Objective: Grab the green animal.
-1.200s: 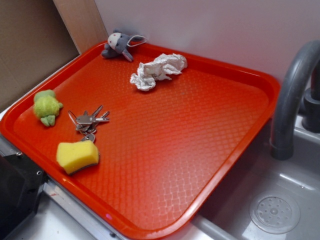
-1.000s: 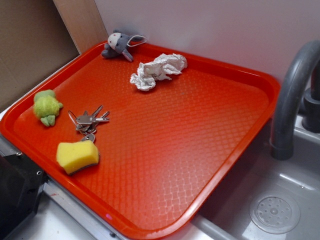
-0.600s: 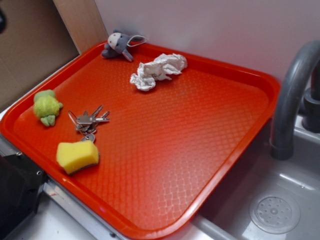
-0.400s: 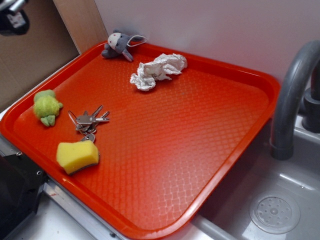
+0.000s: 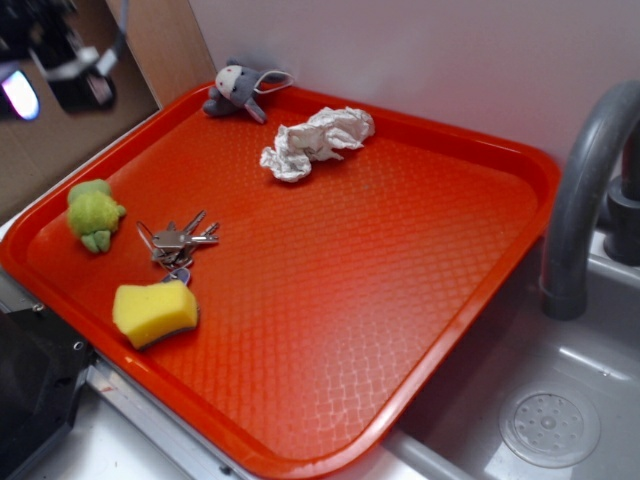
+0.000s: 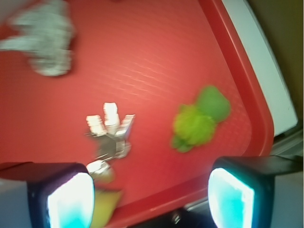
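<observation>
Nearest to me in the exterior view, at about 7 o'clock on the orange-red textured plastic tray (image 5: 400,300), I see the yellow foam sponge with a dark scouring underside (image 5: 154,312), lying flat near the tray's front rim. Just beyond it sits the bunch of silver metal keys (image 5: 177,243), close to the sponge; I cannot tell whether they touch. At 9 o'clock, against the left rim, lies the small fuzzy lime-green plush animal (image 5: 93,214), apart from the keys.

The wrist view looks down on the same group: the green animal (image 6: 197,122) sits between the keys (image 6: 108,133) and the tray rim, and the two fingers (image 6: 69,199) of my hand (image 6: 149,194) stand wide apart at the bottom of that picture, with nothing between them.

Farther back, at about 12 o'clock, is the crumpled white paper towel (image 5: 315,142). At 11 o'clock, on the far corner rim, rests the grey-and-white plush animal (image 5: 238,90).

My hand (image 5: 60,75) shows blurred at upper left in the exterior view, above and beyond the green animal, well clear of it.

At 3 o'clock, off the tray, stand the grey curved faucet (image 5: 585,180) and grey sink basin (image 5: 550,420).
</observation>
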Robot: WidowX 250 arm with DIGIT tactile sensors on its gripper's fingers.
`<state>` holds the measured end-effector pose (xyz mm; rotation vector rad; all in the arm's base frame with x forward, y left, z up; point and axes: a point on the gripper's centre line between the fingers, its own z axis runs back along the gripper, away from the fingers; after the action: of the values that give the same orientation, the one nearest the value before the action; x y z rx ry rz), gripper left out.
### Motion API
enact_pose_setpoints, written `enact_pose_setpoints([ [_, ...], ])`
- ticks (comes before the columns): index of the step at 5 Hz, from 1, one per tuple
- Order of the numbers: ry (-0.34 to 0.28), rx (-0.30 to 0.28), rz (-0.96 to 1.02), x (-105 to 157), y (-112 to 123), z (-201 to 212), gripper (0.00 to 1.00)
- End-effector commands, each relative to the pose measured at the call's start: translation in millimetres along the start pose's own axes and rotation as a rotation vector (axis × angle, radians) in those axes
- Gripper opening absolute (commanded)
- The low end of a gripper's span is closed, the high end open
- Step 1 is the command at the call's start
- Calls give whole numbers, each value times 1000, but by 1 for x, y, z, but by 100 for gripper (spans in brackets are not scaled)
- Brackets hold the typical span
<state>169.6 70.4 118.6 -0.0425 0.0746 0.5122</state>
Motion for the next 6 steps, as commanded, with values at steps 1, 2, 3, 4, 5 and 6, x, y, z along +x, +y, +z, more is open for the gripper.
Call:
enact_pose_setpoints([
  [1, 23, 147, 73, 4, 29, -57, 100],
  [2, 25, 209, 90, 6, 35, -80, 100],
  [3, 13, 224, 107, 20, 37, -99, 100],
  [4, 29, 238, 94, 30, 33, -113, 100],
  [5, 36, 255, 80, 30, 31, -119, 0],
  [6, 33, 238, 49, 23, 30, -116, 0],
])
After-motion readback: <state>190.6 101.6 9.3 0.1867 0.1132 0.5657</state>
